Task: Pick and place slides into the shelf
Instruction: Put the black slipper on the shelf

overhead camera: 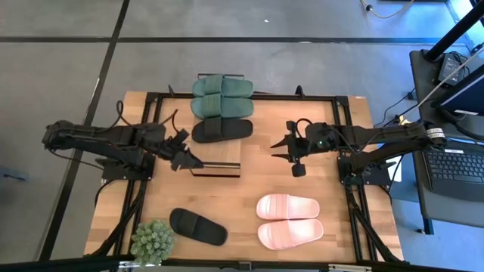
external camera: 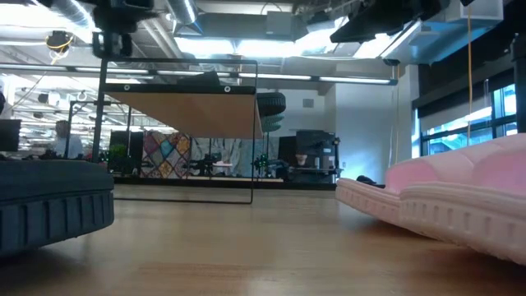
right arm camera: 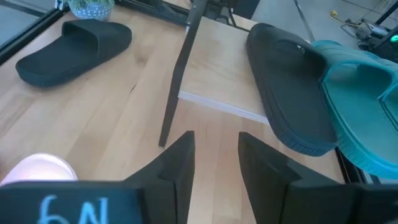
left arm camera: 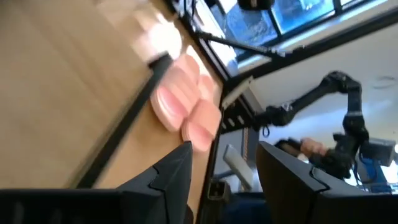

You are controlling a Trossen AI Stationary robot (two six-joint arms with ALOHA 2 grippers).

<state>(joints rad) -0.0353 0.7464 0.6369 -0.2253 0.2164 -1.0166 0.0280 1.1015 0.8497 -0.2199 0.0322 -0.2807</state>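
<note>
The shelf (overhead camera: pixel 221 155) stands mid-table, with a light plank top and a black frame. Two dark green slides (overhead camera: pixel 221 97) and one black slide (overhead camera: pixel 221 130) lie side by side on its plank top (right arm camera: pixel 217 74). A second black slide (overhead camera: pixel 198 227) lies sole-down on the table near the front edge. The pink pair (overhead camera: pixel 289 219) rests front right. My left gripper (overhead camera: pixel 190 160) hovers open at the shelf's left edge and holds nothing. My right gripper (overhead camera: pixel 287 155) hovers open to the right of the shelf, also holding nothing.
A small green potted plant (overhead camera: pixel 153 242) stands at the front left corner, beside the loose black slide. Bare tabletop (overhead camera: pixel 265 177) lies between the shelf and the pink pair. A laptop (overhead camera: pixel 457 166) sits on a side stand past the right edge.
</note>
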